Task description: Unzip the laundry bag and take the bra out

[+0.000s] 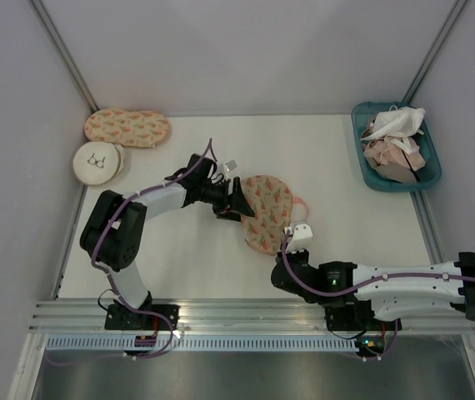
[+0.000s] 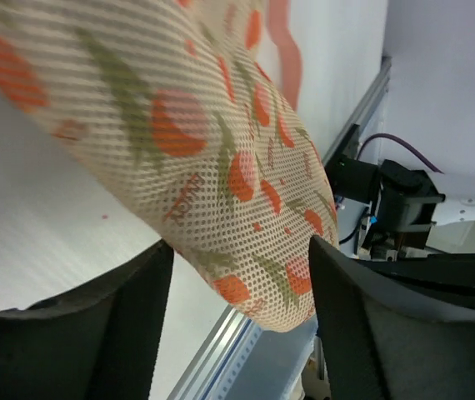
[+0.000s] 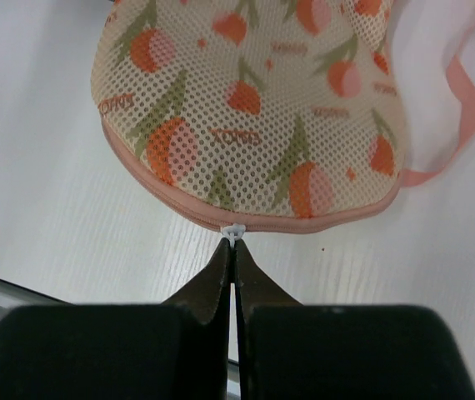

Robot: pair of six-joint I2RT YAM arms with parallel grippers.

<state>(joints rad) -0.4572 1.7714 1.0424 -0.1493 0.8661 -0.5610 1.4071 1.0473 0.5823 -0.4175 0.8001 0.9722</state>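
Note:
The laundry bag [image 1: 267, 208] lies mid-table, cream mesh with orange-red and green print, pink edging and a pink strap [image 1: 302, 206]. My left gripper [image 1: 237, 204] is open around the bag's left edge; in the left wrist view the bag [image 2: 221, 150] fills the gap between my fingers [image 2: 242, 250]. My right gripper [image 1: 286, 243] is at the bag's near end. In the right wrist view its tips [image 3: 234, 248] are shut on the white zipper pull [image 3: 235, 229] at the pink edge of the bag [image 3: 254, 108]. The zipper looks closed. The bra is hidden.
A like-printed case [image 1: 127, 127] and a round white pouch [image 1: 98, 161] lie at the back left. A teal basket [image 1: 360, 137] with pale garments [image 1: 396, 137] stands at the back right. A small pale part sits on the left gripper. A metal rail [image 1: 246, 312] runs along the near edge.

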